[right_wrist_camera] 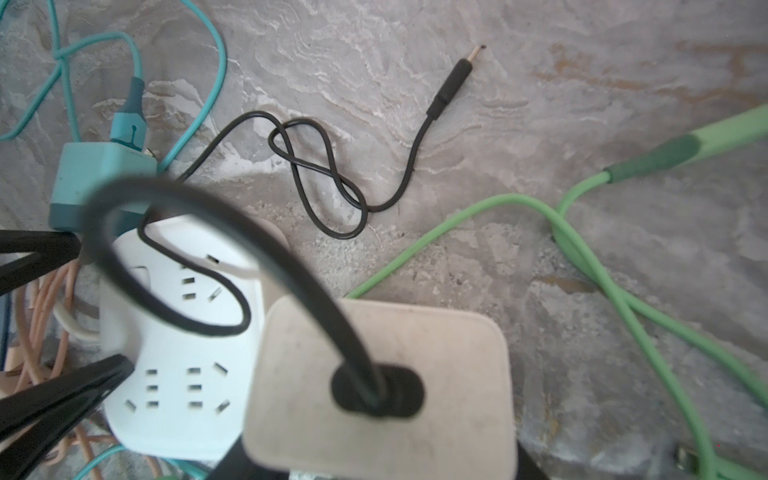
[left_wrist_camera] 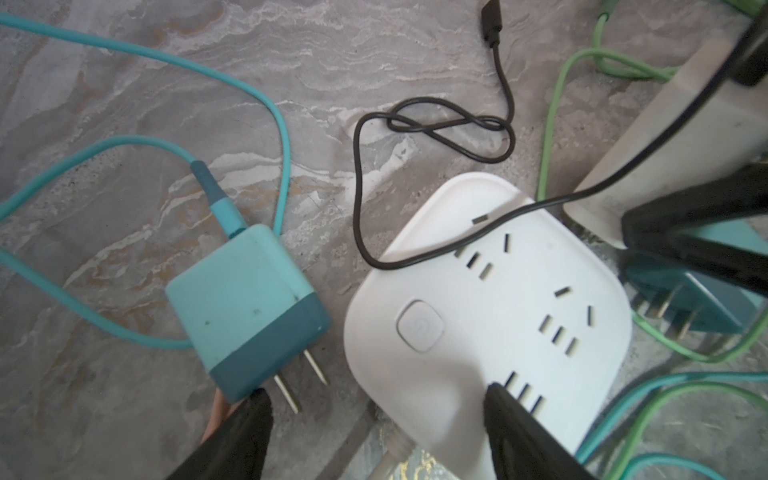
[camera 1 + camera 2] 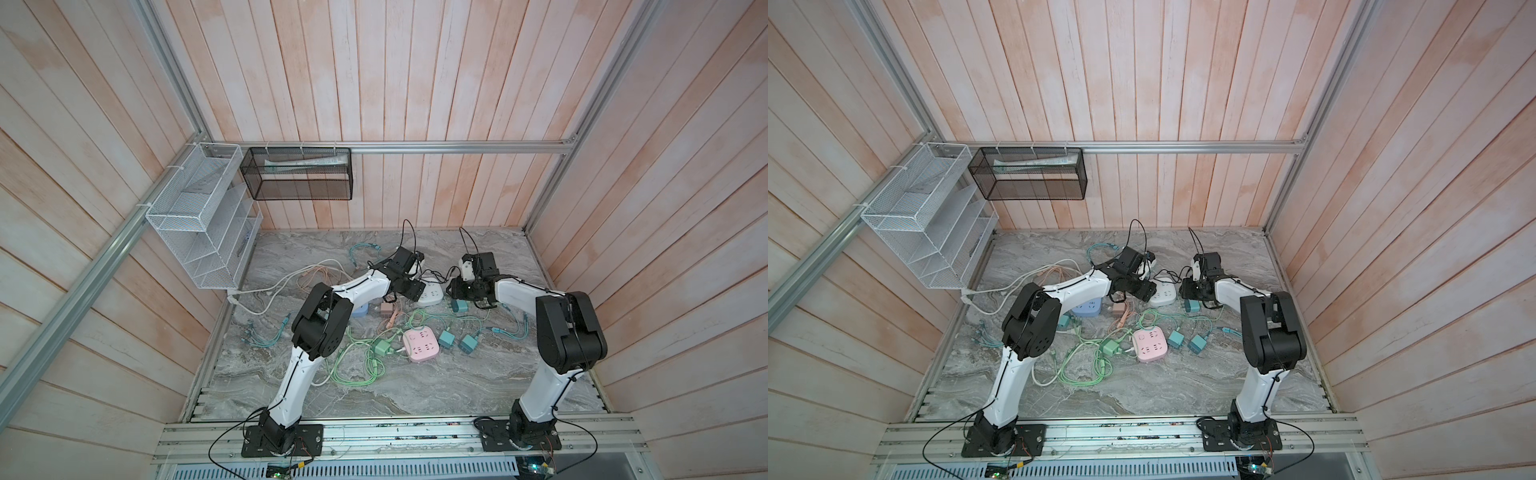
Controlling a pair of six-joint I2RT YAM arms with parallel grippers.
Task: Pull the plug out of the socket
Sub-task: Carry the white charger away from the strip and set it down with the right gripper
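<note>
The white socket [image 2: 478, 291] lies on the marble table [image 2: 124, 104]; it shows in both top views [image 3: 432, 296] [image 3: 1165, 295]. Every slot I can see on its face is empty. My left gripper [image 2: 374, 419] is open. One finger [image 2: 245, 436] is beside the socket and the other finger [image 2: 519, 432] is over the socket's face. My right gripper [image 1: 380, 455] is shut on the beige plug [image 1: 374, 386] [image 2: 665, 137], held just past the socket's edge. The plug's black cable [image 1: 316, 178] loops over the socket and onto the table. The plug's prongs are hidden.
A teal plug [image 2: 245, 307] lies prongs-out beside the socket, and another teal plug [image 3: 460, 306] sits under my right gripper. Nearer the front are a pink socket [image 3: 420, 344], a green plug [image 3: 381, 347] and tangled green cables [image 1: 582, 257]. Wire baskets [image 3: 199, 216] hang on the left wall.
</note>
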